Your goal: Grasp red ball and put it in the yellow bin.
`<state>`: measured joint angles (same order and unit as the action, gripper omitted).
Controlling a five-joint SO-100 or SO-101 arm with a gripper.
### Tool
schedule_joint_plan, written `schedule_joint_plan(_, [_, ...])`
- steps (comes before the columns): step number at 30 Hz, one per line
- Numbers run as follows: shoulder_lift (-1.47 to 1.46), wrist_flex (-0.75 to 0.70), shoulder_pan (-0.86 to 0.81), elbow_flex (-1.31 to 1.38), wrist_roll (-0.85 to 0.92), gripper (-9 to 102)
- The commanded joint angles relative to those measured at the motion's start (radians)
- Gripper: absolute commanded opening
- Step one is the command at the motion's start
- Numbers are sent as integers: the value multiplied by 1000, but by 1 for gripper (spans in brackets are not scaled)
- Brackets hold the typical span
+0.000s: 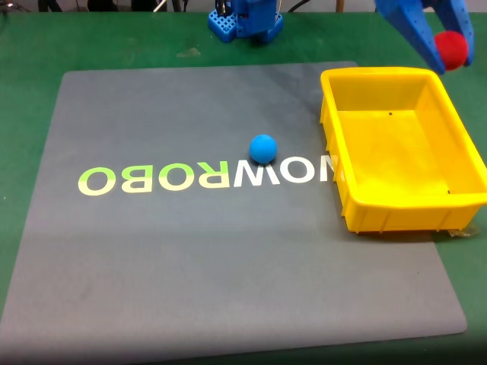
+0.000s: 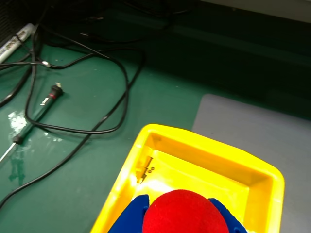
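Observation:
The red ball [image 1: 452,49] sits between the blue fingers of my gripper [image 1: 449,52], which is shut on it, at the top right of the fixed view, above the far rim of the yellow bin [image 1: 384,76]. In the wrist view the red ball [image 2: 184,213] fills the bottom centre between the blue fingers [image 2: 129,218], and the yellow bin [image 2: 204,150] lies open directly below it.
A blue ball [image 1: 263,148] rests on the grey mat [image 1: 190,266] left of the bin, near the printed letters. The arm's blue base [image 1: 247,19] stands at the top. Black cables [image 2: 87,97] and a probe lie on the green table beyond the bin.

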<state>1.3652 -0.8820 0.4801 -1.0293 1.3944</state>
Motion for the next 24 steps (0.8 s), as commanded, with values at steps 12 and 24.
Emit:
schedule_joint_plan(12, [37,-17,-28,-11,23,31])
schedule_joint_plan(24, [104,-17,-80,-49,20,39])
